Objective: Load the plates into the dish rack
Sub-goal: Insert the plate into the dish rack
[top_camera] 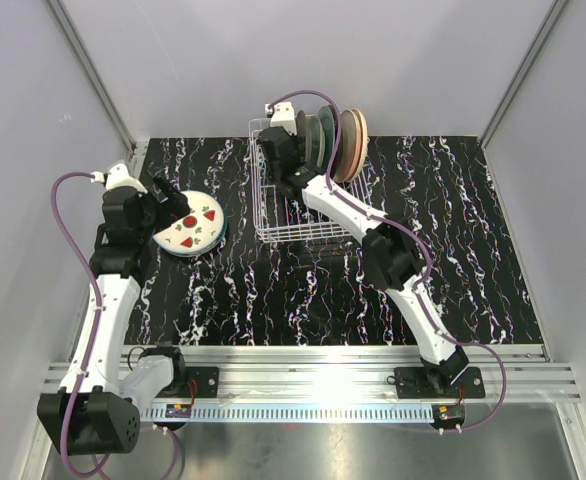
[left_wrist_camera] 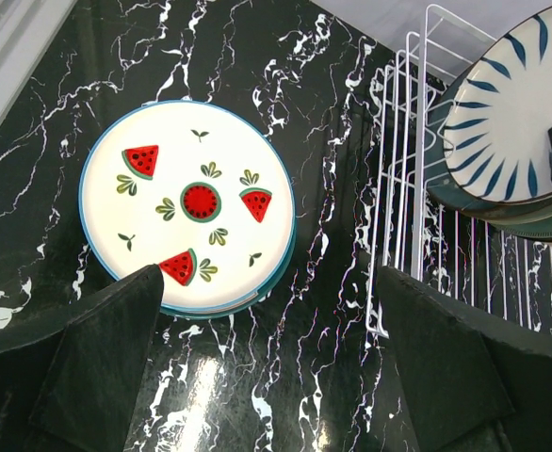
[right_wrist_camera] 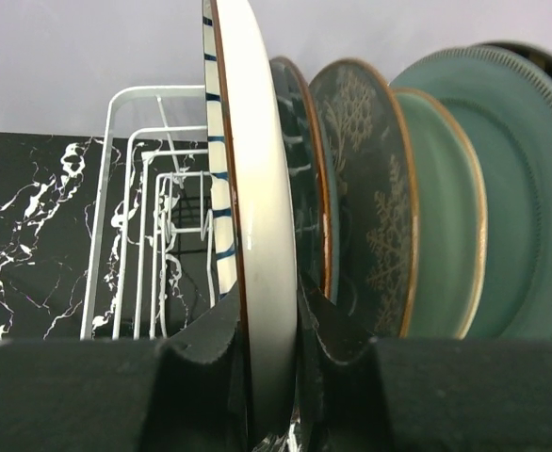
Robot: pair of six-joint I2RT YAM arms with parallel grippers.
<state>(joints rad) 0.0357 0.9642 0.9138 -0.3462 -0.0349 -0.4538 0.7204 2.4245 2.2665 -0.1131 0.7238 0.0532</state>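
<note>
- Table (top_camera: 273, 300): black top w/ white marble-like veins, glossy; a light glare shows in the left wrist view.
- Near edge: aluminium rail (top_camera: 303, 368) carries both arm bases; a shiny metal sheet lies in front of it.
- Room: plain pale grey walls (top_camera: 223, 60) at left, rear and right of the table, w/ metal strips at the rear corners.
- Purple cables (top_camera: 65, 230) loop along both arms.
- Rack (top_camera: 273, 232): white wire, at rear centre of the table, long side running front to back.
- Row of plates (top_camera: 338, 140): on edge in the rear half of the rack, close together. Right wrist view shows dark green, dark w/ pale pattern (right_wrist_camera: 365, 188), green and teal plates.
- Striped plate (right_wrist_camera: 257, 188): cream, blue stripes, brown rim. Upright on edge in the rack, at the left end of the row.
- Right gripper (right_wrist_camera: 267, 330): narrow, clamped on the rim of the striped plate, one finger per face.
- Watermelon plate (left_wrist_camera: 186, 202): white w/ teal rim, flat on the table left of the rack, apart from it.
- Left gripper (left_wrist_camera: 267, 282): spread wide, holds nothing. It sits over the table at the watermelon plate's edge; no contact.
</note>
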